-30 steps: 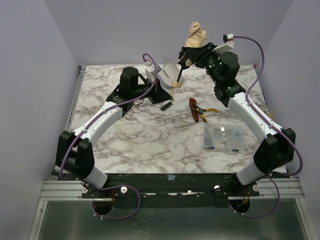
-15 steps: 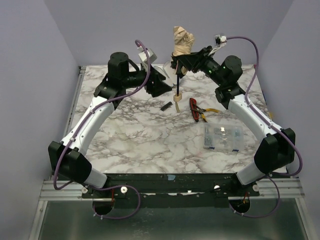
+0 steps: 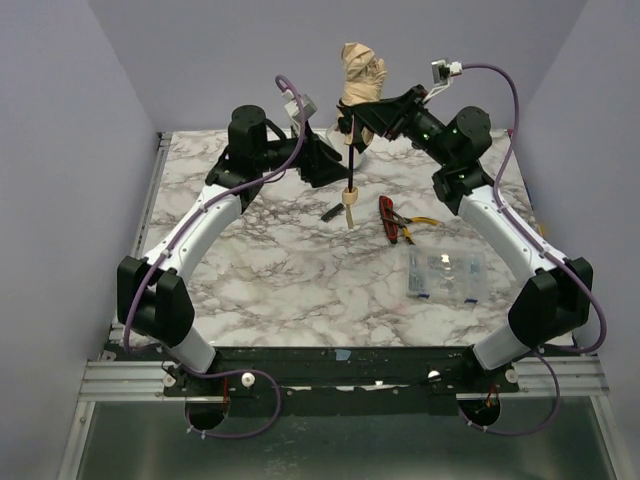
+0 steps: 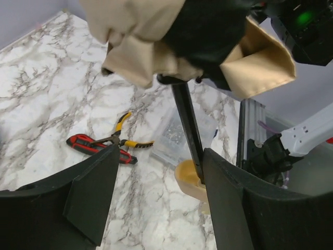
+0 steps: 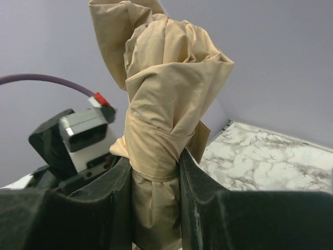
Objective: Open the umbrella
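Observation:
The umbrella hangs upright over the back of the table, its tan canopy [image 3: 362, 75] [image 5: 166, 104] folded and bunched. My right gripper [image 3: 377, 112] [image 5: 154, 161] is shut on the canopy near its lower end. The thin black shaft [image 3: 351, 150] [image 4: 187, 122] drops to the beige knob handle [image 3: 349, 197] [image 4: 190, 179], which hangs above the marble. My left gripper [image 3: 333, 165] [image 4: 161, 156] stands open around the shaft just above the handle. The shaft lies against its right finger [image 4: 229, 198].
Yellow-handled pliers [image 3: 392, 220] [image 4: 99, 146] lie right of the handle. A clear plastic box [image 3: 447, 273] [image 4: 177, 138] sits nearer the front right. A small black piece [image 3: 333, 211] lies on the marble table [image 3: 270, 280] below the left gripper.
My left gripper has opened, risen from the table and come to the shaft. The right arm has swung the umbrella left and more upright.

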Controlling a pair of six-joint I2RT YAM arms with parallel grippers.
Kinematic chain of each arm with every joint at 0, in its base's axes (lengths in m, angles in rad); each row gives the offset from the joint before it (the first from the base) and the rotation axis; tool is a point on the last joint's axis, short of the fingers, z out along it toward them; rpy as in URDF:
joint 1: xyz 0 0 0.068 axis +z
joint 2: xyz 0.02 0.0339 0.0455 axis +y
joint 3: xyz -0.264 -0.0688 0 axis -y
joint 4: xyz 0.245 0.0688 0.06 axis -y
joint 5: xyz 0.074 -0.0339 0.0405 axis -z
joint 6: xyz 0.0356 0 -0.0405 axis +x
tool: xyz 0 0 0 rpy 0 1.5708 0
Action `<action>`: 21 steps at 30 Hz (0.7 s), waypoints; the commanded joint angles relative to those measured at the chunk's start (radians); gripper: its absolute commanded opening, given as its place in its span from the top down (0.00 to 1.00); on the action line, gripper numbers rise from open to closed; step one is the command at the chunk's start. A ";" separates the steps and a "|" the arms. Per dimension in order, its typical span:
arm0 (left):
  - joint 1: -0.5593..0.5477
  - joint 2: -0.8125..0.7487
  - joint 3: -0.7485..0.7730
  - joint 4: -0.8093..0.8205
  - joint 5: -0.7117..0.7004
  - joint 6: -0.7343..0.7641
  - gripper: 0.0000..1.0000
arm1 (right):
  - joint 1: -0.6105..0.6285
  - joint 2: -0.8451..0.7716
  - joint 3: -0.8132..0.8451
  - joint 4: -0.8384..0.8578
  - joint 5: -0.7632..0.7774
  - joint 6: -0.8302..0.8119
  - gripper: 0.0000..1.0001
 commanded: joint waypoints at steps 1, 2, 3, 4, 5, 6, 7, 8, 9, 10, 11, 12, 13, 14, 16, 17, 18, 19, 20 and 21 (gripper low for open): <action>-0.002 0.043 0.017 0.162 0.054 -0.196 0.36 | -0.003 -0.003 0.090 0.076 -0.016 0.098 1.00; -0.006 0.056 0.017 0.166 0.059 -0.218 0.37 | -0.002 -0.001 0.097 0.074 -0.009 0.103 1.00; -0.009 0.064 0.012 0.174 0.073 -0.235 0.38 | -0.002 0.004 0.105 0.073 -0.004 0.108 1.00; -0.011 0.068 0.004 0.180 0.083 -0.250 0.40 | -0.002 0.010 0.115 0.072 0.001 0.112 1.00; -0.014 0.070 -0.005 0.182 0.088 -0.256 0.42 | -0.002 0.014 0.122 0.072 0.004 0.115 1.00; -0.017 0.069 -0.016 0.183 0.099 -0.259 0.43 | -0.002 0.019 0.130 0.075 0.004 0.115 1.00; -0.019 0.069 -0.024 0.185 0.108 -0.262 0.45 | -0.002 0.023 0.137 0.078 0.005 0.112 1.00; -0.022 0.067 -0.033 0.187 0.117 -0.264 0.47 | -0.002 0.027 0.139 0.081 0.007 0.109 1.00; -0.023 0.061 -0.041 0.200 0.123 -0.272 0.47 | -0.002 0.029 0.139 0.085 0.007 0.103 1.00; -0.023 0.056 -0.052 0.219 0.126 -0.282 0.47 | -0.002 0.030 0.136 0.088 0.006 0.101 1.00; -0.023 0.051 -0.057 0.239 0.125 -0.292 0.47 | -0.003 0.031 0.129 0.089 0.006 0.102 1.00; -0.024 0.050 -0.057 0.242 0.120 -0.295 0.47 | -0.003 0.030 0.125 0.090 0.003 0.106 1.00; -0.024 0.053 -0.053 0.239 0.120 -0.298 0.49 | -0.002 0.029 0.121 0.092 0.000 0.109 1.00; -0.026 0.057 -0.047 0.238 0.123 -0.300 0.51 | -0.002 0.030 0.122 0.095 -0.003 0.114 1.00; -0.029 0.062 -0.044 0.226 0.136 -0.301 0.59 | -0.002 0.034 0.133 0.101 -0.003 0.116 1.00; -0.031 0.065 -0.046 0.216 0.142 -0.298 0.62 | -0.003 0.038 0.141 0.103 0.006 0.117 1.00; -0.035 0.067 -0.051 0.202 0.151 -0.291 0.64 | -0.002 0.046 0.155 0.105 0.018 0.115 1.00; -0.037 0.069 -0.055 0.183 0.159 -0.279 0.65 | -0.005 0.054 0.169 0.106 0.026 0.112 1.00; -0.039 0.072 -0.061 0.157 0.167 -0.265 0.65 | -0.008 0.062 0.190 0.109 0.027 0.112 1.00; -0.040 0.071 -0.073 0.144 0.168 -0.256 0.65 | -0.011 0.073 0.208 0.109 0.027 0.115 1.00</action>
